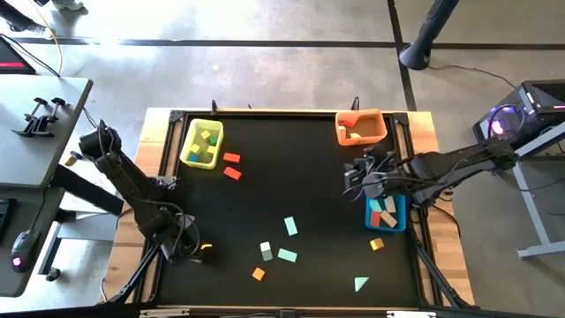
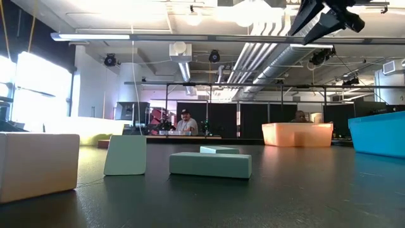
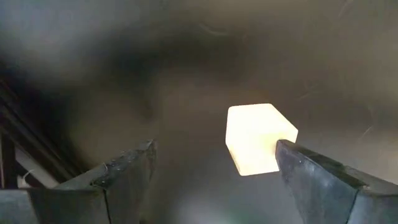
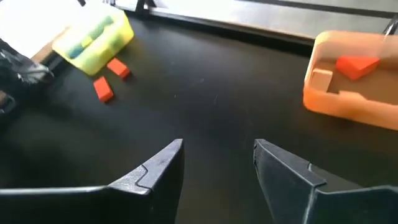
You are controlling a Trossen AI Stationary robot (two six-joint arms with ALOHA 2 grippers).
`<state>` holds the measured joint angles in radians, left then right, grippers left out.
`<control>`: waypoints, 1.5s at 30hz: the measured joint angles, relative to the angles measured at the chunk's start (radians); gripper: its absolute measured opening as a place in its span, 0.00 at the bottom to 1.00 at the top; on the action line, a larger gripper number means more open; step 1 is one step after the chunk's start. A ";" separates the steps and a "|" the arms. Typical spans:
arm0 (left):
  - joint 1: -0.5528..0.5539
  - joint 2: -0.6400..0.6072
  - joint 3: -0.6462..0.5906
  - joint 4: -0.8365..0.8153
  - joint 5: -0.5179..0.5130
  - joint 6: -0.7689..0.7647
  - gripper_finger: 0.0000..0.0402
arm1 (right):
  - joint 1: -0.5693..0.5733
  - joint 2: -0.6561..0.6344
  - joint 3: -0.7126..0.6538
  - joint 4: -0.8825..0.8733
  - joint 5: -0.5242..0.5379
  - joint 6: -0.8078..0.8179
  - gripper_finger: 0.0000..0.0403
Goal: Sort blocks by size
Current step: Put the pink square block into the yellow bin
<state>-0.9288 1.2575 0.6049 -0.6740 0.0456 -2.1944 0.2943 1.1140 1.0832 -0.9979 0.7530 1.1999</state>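
High view shows the left gripper (image 1: pixel 201 253) low at the lower left of the frame, over a small yellow block (image 1: pixel 207 246) on the black tabletop (image 1: pixel 282 185); the left wrist view has that yellow cube (image 3: pixel 258 138) sitting between the two dark fingers (image 3: pixel 124 171), close against one of them, and the fingers stand wide with nothing yet held. The right gripper (image 1: pixel 353 177) is at the right of the frame, just beside the blue bin (image 1: pixel 388 212) and below the orange bin (image 1: pixel 360 128); in its own wrist view the fingers (image 4: pixel 158 165) are parted with only bare tabletop between them, so it holds nothing. A yellow bin (image 1: pixel 201 143) at the upper left already holds several blocks, with two red blocks (image 1: pixel 231 165) lying loose just beside it. Other loose blocks are scattered across the lower middle: mint pieces (image 1: pixel 288 240), a white cube (image 1: pixel 266 250), an orange cube (image 1: pixel 258 274), another orange cube (image 1: pixel 377 244) below the blue bin and a mint triangle (image 1: pixel 360 283). The step in hand looks like the pick of the yellow cube by the left arm. Next it would need to centre the cube between the fingers, close on it squarely, lift clear and carry it to whichever bin suits its size, probably the yellow one nearby. Several pieces remain, so the sort looks partly done.
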 joint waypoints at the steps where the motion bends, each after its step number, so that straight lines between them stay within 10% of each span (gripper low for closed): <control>1: 0.000 0.000 0.000 0.000 -0.007 0.000 0.79 | 0.000 0.010 0.000 0.005 -0.007 0.000 0.47; 12: 0.001 -0.005 0.065 -0.196 -0.150 -0.036 0.79 | 0.001 0.078 0.000 0.090 -0.046 -0.003 0.47; 18: -0.001 0.001 0.158 -0.249 -0.290 0.344 0.79 | 0.001 0.078 0.000 0.097 -0.058 -0.011 0.47; 30: 0.032 0.205 0.166 -0.276 -0.264 0.870 0.79 | 0.001 0.078 0.000 0.173 -0.052 -0.056 0.47; 45: 0.130 0.293 0.170 -0.160 -0.146 0.943 0.57 | 0.000 0.078 -0.001 0.186 -0.046 -0.077 0.47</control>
<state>-0.7987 1.5502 0.7750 -0.8343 -0.1008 -1.2519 0.2947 1.1915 1.0821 -0.8119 0.7074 1.1229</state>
